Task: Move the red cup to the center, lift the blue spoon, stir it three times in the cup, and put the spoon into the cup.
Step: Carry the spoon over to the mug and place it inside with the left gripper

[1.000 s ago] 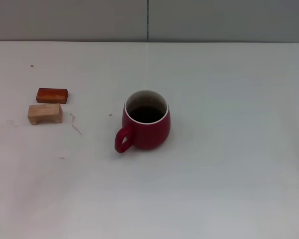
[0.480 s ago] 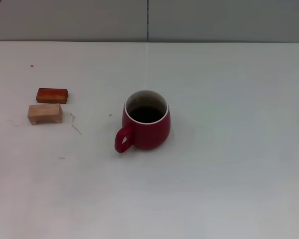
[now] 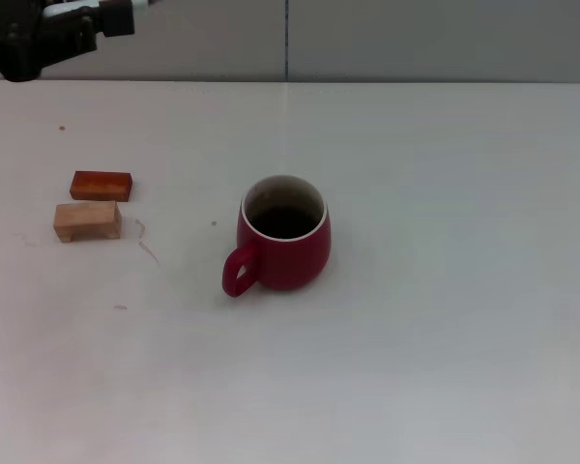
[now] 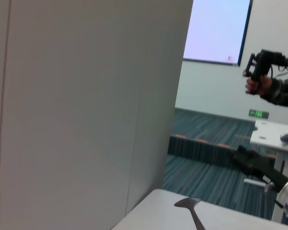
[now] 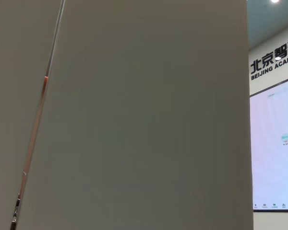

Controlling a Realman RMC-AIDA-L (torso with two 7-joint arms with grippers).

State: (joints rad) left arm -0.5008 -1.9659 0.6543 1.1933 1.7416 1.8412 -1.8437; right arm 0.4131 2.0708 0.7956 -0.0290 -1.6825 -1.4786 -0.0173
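Note:
The red cup stands upright near the middle of the white table, its handle pointing toward the front left and its inside dark. My left gripper is high at the far left corner, well away from the cup. In the left wrist view, the grey metal bowl and neck of the blue spoon stick out in front of the camera, held in the air; its handle is out of view. The right gripper appears at the lower right of the left wrist view.
An orange-brown block and a tan wooden block lie at the left of the table. A grey wall runs behind the table's far edge. The right wrist view holds only wall and a screen.
The left arm has come into the head view at the top left corner, moving in from the left. The cup and blocks have not moved.

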